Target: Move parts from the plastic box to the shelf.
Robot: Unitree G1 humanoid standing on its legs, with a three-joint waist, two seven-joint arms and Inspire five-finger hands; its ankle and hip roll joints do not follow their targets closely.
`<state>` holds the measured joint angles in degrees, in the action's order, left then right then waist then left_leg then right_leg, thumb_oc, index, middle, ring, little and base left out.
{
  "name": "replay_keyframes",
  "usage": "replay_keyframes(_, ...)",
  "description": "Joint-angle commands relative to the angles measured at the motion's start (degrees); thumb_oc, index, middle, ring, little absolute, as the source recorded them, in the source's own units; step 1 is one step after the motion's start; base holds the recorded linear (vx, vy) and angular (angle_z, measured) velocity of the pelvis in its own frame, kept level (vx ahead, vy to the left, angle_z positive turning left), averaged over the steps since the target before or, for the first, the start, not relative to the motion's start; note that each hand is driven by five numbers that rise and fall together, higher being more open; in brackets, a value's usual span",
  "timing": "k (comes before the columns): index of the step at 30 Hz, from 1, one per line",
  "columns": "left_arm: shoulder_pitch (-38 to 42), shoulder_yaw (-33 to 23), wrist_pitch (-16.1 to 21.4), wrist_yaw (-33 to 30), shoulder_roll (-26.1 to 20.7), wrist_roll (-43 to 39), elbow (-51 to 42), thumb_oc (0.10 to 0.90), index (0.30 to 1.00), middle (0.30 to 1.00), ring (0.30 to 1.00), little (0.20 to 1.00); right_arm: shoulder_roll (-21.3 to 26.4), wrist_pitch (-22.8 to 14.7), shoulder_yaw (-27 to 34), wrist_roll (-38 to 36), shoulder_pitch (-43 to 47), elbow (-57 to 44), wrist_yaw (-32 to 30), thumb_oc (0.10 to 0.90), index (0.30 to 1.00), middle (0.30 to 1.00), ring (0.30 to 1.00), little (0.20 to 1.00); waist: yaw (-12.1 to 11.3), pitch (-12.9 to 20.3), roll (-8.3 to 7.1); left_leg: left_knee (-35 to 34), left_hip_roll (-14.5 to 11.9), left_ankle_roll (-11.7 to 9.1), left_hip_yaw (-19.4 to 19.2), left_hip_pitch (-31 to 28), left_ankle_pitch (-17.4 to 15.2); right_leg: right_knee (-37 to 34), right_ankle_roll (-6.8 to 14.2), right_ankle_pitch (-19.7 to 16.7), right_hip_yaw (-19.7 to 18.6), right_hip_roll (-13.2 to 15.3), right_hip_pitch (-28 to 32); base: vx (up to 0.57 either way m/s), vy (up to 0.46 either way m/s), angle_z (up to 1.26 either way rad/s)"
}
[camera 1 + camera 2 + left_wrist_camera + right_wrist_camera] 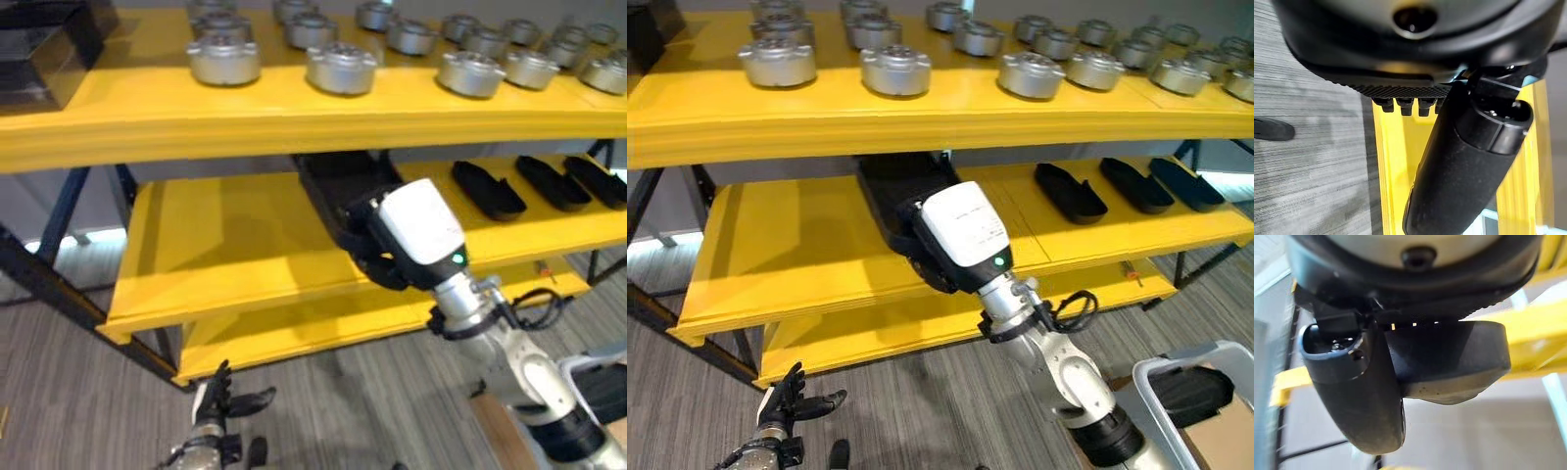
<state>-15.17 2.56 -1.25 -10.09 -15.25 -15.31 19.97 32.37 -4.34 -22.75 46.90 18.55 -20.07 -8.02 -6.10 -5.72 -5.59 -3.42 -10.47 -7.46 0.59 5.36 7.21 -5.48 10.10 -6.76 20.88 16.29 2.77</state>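
Discs (342,69) line top shelf (294,122); right hand (931,255) apparently grips black part (1449,362).

A long black part (892,196) lay on the yellow shelf's (794,245) middle level, gripped by the right hand (936,257). Three similar black parts (1070,192) lay side by side further right.

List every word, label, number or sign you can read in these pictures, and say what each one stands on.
None: no readable text anywhere.
Yellow metal shelf: no print visible.
Round silver metal parts: no markings legible.
Long black plastic parts: plain.
Right hand, holding a black part: a green light on its white casing, no lettering.
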Motion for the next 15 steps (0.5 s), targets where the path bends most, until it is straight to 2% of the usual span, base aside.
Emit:
replay_keyframes(1,3.35,-0.47,3.86,-1.81,-3.53,0.25,-4.91,0.900,1.000,1.000,1.000,1.000,-1.15,-1.10,3.27,-2.31,15.23,-1.40,-3.34,0.400,0.300,0.300,0.300,0.300,-3.03,-1.85,-0.25,-1.58,4.03,4.03,-2.43,-3.66,-3.44,4.35,1.02,-0.62,-0.31,1.83,2.32,-0.03,-0.006,0.28)
replay_keyframes(11,4.32,0.14,3.80,-2.38,-4.55,0.08,-5.31,0.900,1.000,1.000,1.000,1.000,-2.77,-1.75,-0.92,-2.55,17.99,-1.27,-1.09,0.400,0.300,0.300,0.300,0.300,-4.92,-4.22,-0.33,-1.58,4.39,3.90,-0.25,-1.26,-2.34,5.19,0.97,-0.65,2.22,1.86,1.77,-0.01,-0.007,0.17)
replay_keyframes(15,4.33,0.96,4.29,-2.18,-5.40,-0.24,-5.95,0.900,1.000,1.000,1.000,1.000,-2.71,-0.38,-2.65,-2.98,20.15,5.58,-1.74,0.400,0.300,0.300,0.300,0.300,-6.21,-5.14,-0.21,-1.58,4.81,3.95,0.72,-0.15,-2.03,5.43,1.04,-0.51,3.53,1.98,1.61,0.00,-0.003,0.11)
